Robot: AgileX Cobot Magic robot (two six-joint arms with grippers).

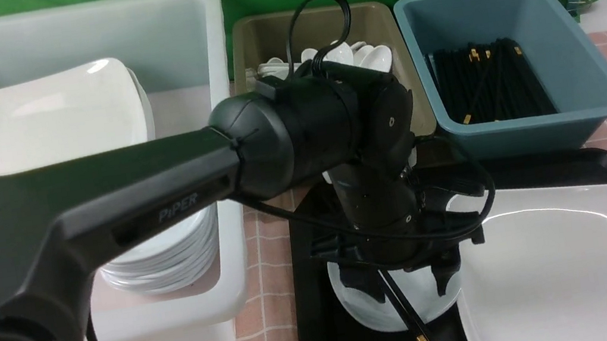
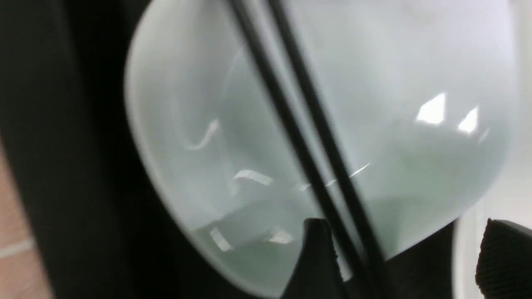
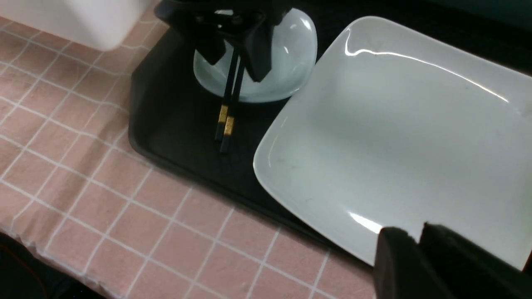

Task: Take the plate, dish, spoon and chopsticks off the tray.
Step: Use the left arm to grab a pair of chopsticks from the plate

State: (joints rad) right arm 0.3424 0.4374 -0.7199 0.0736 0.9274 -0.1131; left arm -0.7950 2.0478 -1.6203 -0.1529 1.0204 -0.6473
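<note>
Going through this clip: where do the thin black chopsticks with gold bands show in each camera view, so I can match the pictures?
Front view: thin black chopsticks low centre, crossing the small pale bluish-white dish, between the left gripper's open fingers.
Left wrist view: chopsticks are two blurred dark diagonal lines over the dish.
Right wrist view: chopsticks cross the dish rim, banded ends over the black plastic tray.
Shared landmark: the dish.

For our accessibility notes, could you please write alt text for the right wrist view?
The left gripper hangs open over the small dish, straddling black chopsticks laid across it. A large white plate sits beside it on the tray.
</note>
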